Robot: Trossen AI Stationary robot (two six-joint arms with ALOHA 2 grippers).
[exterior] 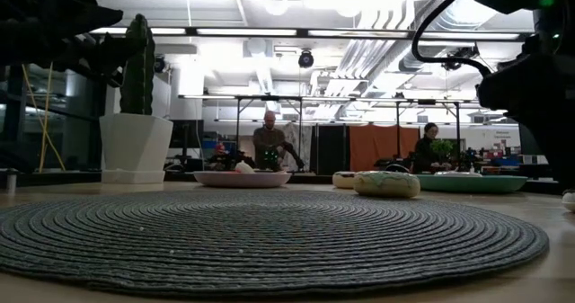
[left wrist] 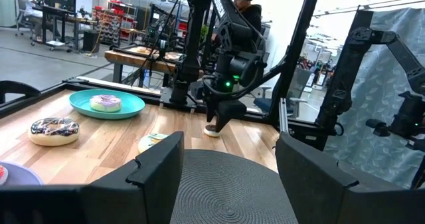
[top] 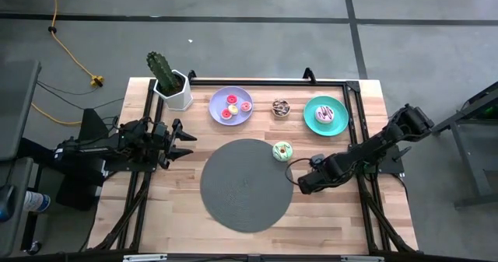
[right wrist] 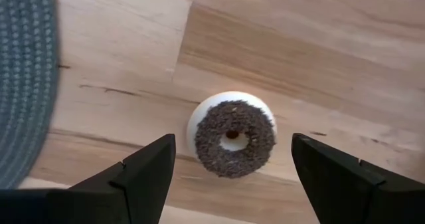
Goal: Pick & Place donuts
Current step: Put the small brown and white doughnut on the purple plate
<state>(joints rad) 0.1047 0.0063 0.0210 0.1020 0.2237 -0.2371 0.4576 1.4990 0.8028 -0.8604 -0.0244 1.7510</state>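
Note:
A small donut (right wrist: 232,134) with a dark sprinkled top and a white base lies flat on the bare wood just right of the grey mat (top: 245,184). My right gripper (right wrist: 232,157) hovers open over it, one finger on either side, touching nothing; it also shows in the high view (top: 298,186). A green donut (top: 282,151) lies at the mat's far right edge. A chocolate sprinkled donut (top: 281,107) lies on the table between the plates. My left gripper (top: 187,137) waits open and empty at the table's left.
A lavender plate (top: 218,99) at the back holds small pink, red and pale yellow donuts. A teal plate (top: 310,106) at the back right holds a white-purple donut (top: 325,114). A potted cactus (top: 167,79) stands at the far left corner. People show in the room behind.

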